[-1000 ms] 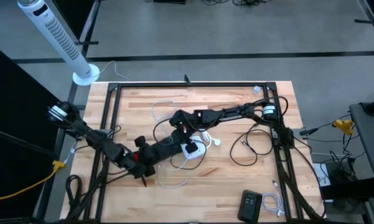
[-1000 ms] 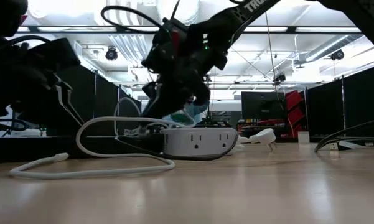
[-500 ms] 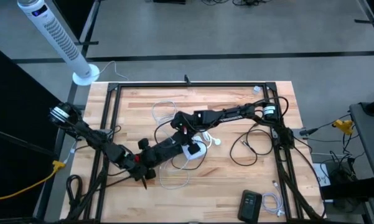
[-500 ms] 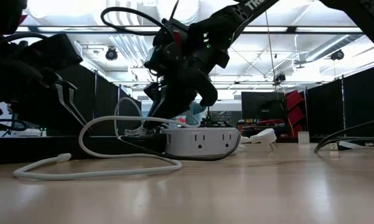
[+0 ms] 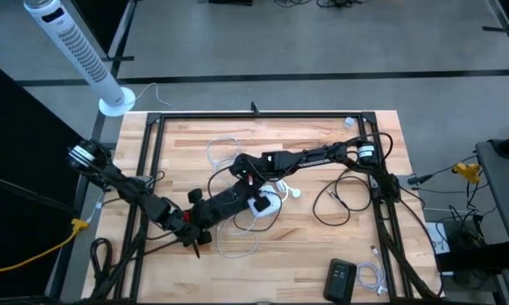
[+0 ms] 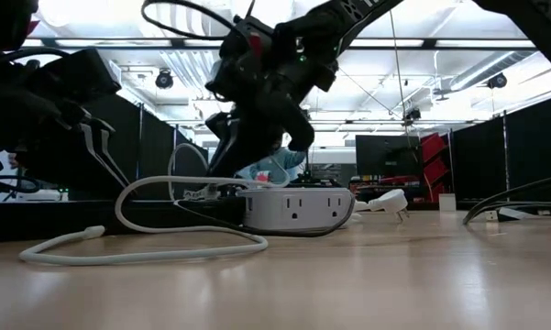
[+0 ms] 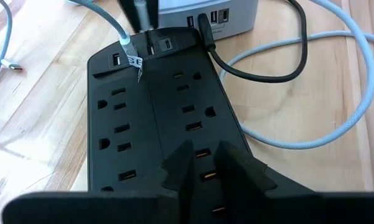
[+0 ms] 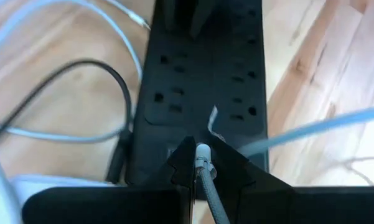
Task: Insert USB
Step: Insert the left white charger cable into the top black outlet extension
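A black power strip (image 7: 149,118) lies flat on the wooden table, its USB ports (image 7: 150,48) at the end next to a white power hub (image 5: 262,204). A pale cable with a white tag (image 7: 137,62) ends at that USB end. My left gripper (image 7: 205,165) is slightly open at the strip's top. My right gripper (image 8: 199,158) hangs over the USB end, shut on a grey cable (image 8: 208,193). The cable's white tip (image 8: 203,151) points at the ports. Whether the tip sits in a port is hidden by the fingers. My left gripper has its slightly parted fingertips (image 7: 187,163) at the strip's top face (image 7: 202,149), among the outlets toward the end away from the USB ports. It comes slanting down from the table's left. The strip lies flat on the table under it. My right gripper pinches the grey cable just behind its white tip (image 8: 205,163) between its two fingers. The fingers slant down from the table's right and run along the cable. The tip pokes out past the fingertips toward the strip's USB end (image 8: 193,134).
A black cord (image 7: 261,68) runs from the hub's end and curls beside the strip. White cable loops (image 6: 147,247) lie on the table to the near left of the hub. Farther right lie a white plug (image 6: 388,200), loose black cords (image 5: 339,203) and a dark device (image 5: 341,278).
In the low view my right gripper has shifted a little above the strip's USB end, still shut on the cable. The white cable loop on the table has crept slightly toward the hub.
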Robot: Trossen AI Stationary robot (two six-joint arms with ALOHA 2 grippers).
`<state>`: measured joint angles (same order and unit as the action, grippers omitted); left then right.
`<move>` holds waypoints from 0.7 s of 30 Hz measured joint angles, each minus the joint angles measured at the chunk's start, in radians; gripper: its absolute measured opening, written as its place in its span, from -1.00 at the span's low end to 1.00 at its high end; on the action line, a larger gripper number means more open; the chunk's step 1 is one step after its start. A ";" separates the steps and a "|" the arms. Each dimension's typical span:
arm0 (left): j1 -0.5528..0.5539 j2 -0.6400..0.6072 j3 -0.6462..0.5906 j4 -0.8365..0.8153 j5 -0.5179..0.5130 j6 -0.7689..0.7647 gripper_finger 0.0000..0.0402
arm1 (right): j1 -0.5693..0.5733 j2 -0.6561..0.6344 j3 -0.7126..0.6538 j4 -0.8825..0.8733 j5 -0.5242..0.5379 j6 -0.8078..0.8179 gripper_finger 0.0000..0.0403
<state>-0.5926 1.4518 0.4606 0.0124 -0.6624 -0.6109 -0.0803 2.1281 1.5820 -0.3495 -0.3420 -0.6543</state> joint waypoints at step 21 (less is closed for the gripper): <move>0.081 -0.136 -0.012 -0.022 -0.043 0.191 -0.68 | 0.011 0.019 0.001 -0.008 0.051 0.038 -0.92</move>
<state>-0.5119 1.3156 0.4488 -0.0096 -0.7054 -0.4202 -0.0696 2.1472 1.5829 -0.3576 -0.2912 -0.6166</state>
